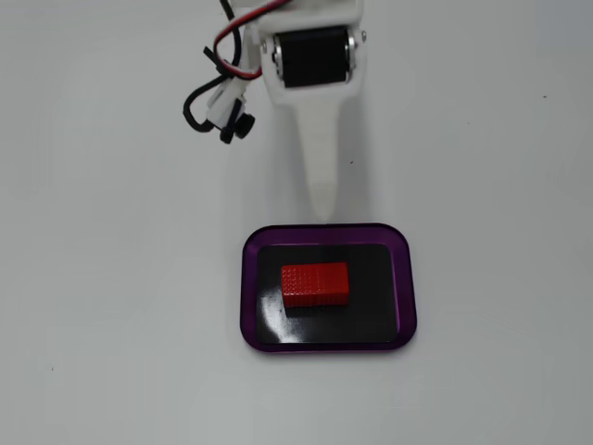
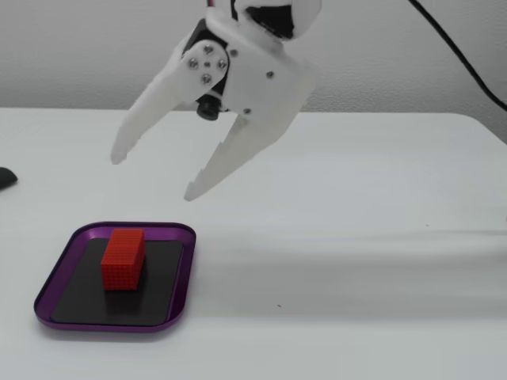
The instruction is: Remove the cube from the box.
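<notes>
a white gripper (image 2: pixel 153 174) hangs in the air with its jaws spread wide, holding and touching nothing. the red cube (image 2: pixel 123 258) lies inside the purple box (image 2: pixel 47 294), at about seven o'clock below the fingertips. bare white table (image 2: pixel 356 237) surrounds the box.

- Looks like a bare lab or hobby test bench rather than a lived-in room.
- Plain white table (image 2: pixel 356 261), matte and uncluttered, running back to a blank pale wall (image 2: pixel 79 47).
- White 3D-printed robot arm (image 2: pixel 253 71) with visible screws and a black servo (image 1: pixel 313 58).
- Loose red and black wiring (image 1: pixel 232 46) beside the arm, plus a black cable (image 2: pixel 459 55) trailing off to the right.
</notes>
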Motion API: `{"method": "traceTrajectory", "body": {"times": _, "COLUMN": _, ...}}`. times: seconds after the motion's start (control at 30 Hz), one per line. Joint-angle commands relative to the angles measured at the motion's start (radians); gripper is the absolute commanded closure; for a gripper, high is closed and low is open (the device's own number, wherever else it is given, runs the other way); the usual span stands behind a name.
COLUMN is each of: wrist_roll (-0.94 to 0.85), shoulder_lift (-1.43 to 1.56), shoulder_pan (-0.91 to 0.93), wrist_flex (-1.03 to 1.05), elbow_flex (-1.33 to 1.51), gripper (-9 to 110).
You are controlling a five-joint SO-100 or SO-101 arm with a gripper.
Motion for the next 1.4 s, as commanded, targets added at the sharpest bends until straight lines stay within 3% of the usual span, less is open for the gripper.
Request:
{"method": "traceTrajectory", "body": {"times": 0.0, "wrist_roll": 0.029, "shoulder_lift": -0.071, "shoulder_pan": -0.023, "wrist_flex": -0.005, "elbow_flex": -0.077, "gripper": 80}}
{"method": "traceTrajectory", "body": {"times": 0.3, "wrist_roll": 0.032, "shoulder_lift": -0.244, "shoulder_pan": -0.011, "wrist_flex": -0.112, "elbow_flex": -0.083, "gripper": 80}}
{"method": "traceTrajectory", "body": {"times": 1.37, "wrist_roll": 0.023, "shoulder_lift": -0.262, "shoulder_pan": -0.009, "wrist_flex": -0.169, "elbow_flex": -0.17, "gripper": 80}}
